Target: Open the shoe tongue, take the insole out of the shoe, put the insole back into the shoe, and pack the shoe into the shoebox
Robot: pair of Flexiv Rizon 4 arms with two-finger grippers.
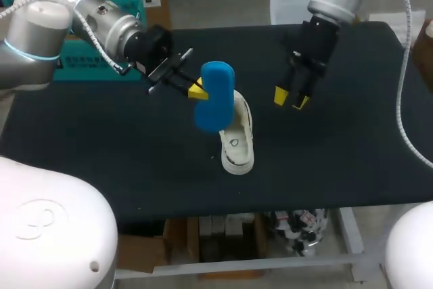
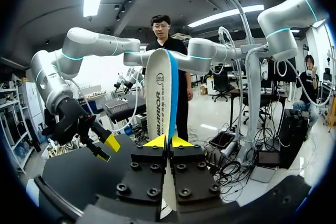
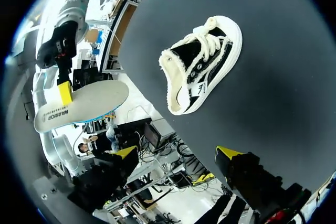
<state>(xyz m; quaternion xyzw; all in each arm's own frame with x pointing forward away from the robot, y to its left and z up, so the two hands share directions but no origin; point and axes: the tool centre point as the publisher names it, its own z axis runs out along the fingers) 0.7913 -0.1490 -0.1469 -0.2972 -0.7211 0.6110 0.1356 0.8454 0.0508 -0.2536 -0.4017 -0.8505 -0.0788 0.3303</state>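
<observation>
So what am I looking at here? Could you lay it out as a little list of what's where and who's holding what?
insole: out of the shoe, held in the air above it
shoe: black and white, on the table, nothing touching it
left gripper: shut on the insole
right gripper: open, empty, over the table beside the shoe
stage: insole is out, not yet put back
</observation>
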